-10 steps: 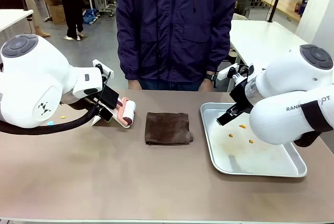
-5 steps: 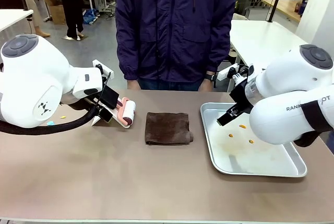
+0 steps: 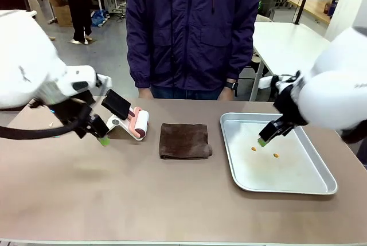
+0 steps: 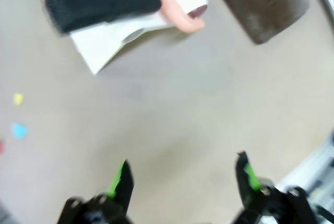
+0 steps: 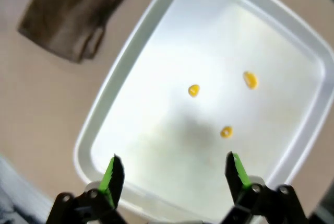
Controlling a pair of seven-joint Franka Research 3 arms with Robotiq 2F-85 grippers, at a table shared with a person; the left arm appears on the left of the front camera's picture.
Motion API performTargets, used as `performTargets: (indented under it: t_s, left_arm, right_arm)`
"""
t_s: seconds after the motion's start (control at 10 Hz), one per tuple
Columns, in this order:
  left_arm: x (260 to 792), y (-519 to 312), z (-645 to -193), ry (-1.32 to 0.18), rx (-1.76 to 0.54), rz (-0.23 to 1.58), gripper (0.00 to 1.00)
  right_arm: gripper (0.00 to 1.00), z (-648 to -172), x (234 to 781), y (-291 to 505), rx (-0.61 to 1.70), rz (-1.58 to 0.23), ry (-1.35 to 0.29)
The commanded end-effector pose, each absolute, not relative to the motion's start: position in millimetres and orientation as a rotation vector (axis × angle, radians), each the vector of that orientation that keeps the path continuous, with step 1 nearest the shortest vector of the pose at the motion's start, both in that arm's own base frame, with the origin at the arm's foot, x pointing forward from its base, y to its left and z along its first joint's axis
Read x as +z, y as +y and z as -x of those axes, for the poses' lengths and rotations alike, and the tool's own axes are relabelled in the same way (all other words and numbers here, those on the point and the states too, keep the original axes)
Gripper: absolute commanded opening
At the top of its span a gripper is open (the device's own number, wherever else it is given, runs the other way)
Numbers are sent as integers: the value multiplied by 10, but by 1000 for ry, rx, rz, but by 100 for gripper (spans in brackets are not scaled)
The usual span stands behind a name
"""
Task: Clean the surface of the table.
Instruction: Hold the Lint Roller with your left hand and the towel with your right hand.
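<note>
Both claws hang spread and empty: left claw (image 4: 182, 165) left of the brown cloth (image 3: 184, 140), right claw (image 5: 173, 160) right of it, over the tray (image 3: 287, 171). The tabletop (image 3: 172, 194) beneath the cloth looks rigid and smooth, likely wiped rather than gripped; pinch the limp cloth's edge.

Lint roller (image 4: 104, 2) blurred, cut by top edge. Yellow speck (image 4: 18, 98), blue speck (image 4: 19, 130) on table (image 4: 182, 109), left edge: too small, perhaps crumbs. Brown cloth (image 5: 73, 15) clipped upper left.

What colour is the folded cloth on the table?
Dark brown; the cloth shows best in the front view.
</note>
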State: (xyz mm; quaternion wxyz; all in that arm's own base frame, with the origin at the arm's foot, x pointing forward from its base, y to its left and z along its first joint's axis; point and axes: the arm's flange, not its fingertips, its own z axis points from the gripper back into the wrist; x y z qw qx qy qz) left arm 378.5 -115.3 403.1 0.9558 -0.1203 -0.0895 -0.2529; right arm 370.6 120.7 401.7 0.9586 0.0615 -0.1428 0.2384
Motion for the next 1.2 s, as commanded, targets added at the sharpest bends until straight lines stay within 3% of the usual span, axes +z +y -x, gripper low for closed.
performTargets:
  t_s: [0.0, 0.3, 0.7, 0.9, 1.1]
  left_arm:
    - [4280, -590, -3817, -218, -362, 366, 100]
    - [4283, 710, -3772, -300, -134, 645, 100]
    - [3737, 2145, -3667, -401, 89, 1131, 100]
    - [3460, 2463, -3502, -465, 170, 1255, 100]
    - [3497, 2168, -3329, -508, 241, 1281, 100]
  right_arm:
    - [100, -3515, 4140, 732, 366, -242, -365]
    - [100, -3094, 4119, -118, 266, -650, -454]
    - [100, -2819, 4094, -1328, -163, -1046, -481]
    - [100, -2724, 3886, -1831, -266, -1210, -541]
    - [100, -2622, 3670, -2145, -397, -1269, -607]
